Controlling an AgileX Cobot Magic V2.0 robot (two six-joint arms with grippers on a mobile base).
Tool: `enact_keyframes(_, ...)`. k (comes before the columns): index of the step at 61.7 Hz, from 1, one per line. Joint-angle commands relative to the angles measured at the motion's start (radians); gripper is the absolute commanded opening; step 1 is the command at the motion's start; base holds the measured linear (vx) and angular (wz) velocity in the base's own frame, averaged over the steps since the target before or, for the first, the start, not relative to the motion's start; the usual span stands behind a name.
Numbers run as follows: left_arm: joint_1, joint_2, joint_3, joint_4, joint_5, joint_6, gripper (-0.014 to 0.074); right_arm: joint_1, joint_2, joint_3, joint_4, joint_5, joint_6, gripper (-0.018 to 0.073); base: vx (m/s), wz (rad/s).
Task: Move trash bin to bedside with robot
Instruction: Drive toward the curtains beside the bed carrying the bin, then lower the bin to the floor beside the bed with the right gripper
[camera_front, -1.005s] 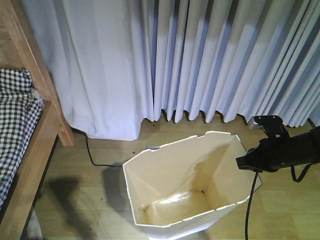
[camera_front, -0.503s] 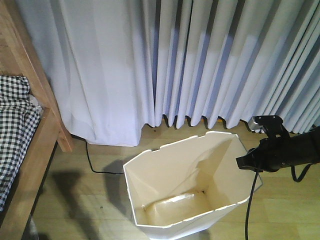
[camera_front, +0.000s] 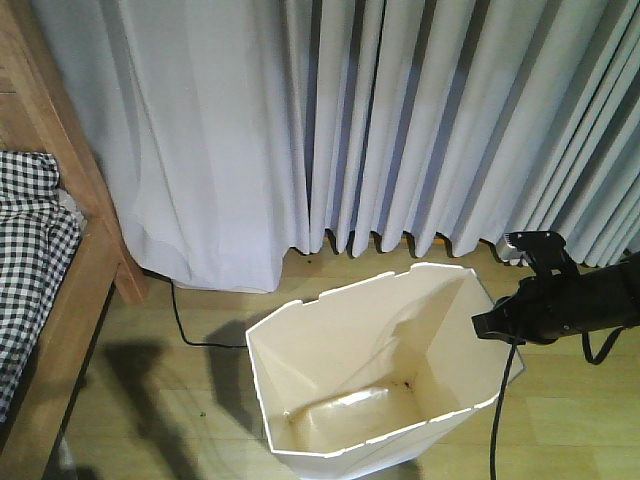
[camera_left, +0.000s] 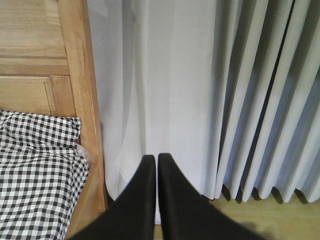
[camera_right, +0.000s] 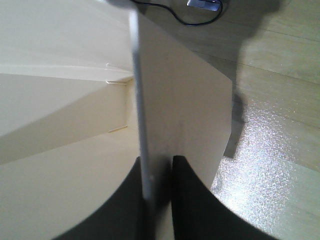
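We see the trash bin (camera_front: 345, 345) held tilted above the wooden floor (camera_front: 170, 410), low in the front view and a little right of centre, its cream inside open toward us; it hangs just in front of the pale curtain (camera_front: 400, 130) and well apart from the bed (camera_front: 75, 300) at the left edge, with floor between them. The right gripper (camera_right: 157, 162) meets the bin at its right rim; its jaws straddle the thin wall, one inside and one outside, pinching it. A black cable (camera_front: 497, 410) hangs from that arm beside the bin. The left gripper (camera_left: 156, 159) holds nothing; its jaws are pressed almost together, pointing at the curtain beside the bed's wooden post (camera_left: 80, 80); checkered bedding (camera_left: 35, 185) lies left of it. A black cord (camera_front: 180, 328) runs over the floor from under the curtain, between bed and bin.
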Motion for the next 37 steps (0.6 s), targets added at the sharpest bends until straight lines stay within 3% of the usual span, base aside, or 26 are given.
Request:
enact_keyframes(1,-0.002,-0.01,0.029,-0.004,-0.07,-0.008,-0.0006,-0.004,-0.057,-0.021,0.081,0.149,0.017,-0.0003,0.0,0.0)
enact_keyframes(14,-0.002,-0.01,0.029,-0.004,-0.07,-0.008,-0.0006,-0.004,-0.057,-0.021,0.09,0.119,0.017,-0.0003,0.0,0.0)
enact_keyframes(27,-0.002,-0.01,0.029,-0.004,-0.07,-0.008,-0.0006,-0.004,-0.051,-0.055,0.291,0.092,0.032,-0.0003,0.0,0.0)
enact_keyframes(37,-0.002,-0.01,0.029,-0.004,-0.07,-0.008,-0.0006,-0.004,0.012,-0.192,0.28,0.081,0.063,-0.0003,0.0,0.0)
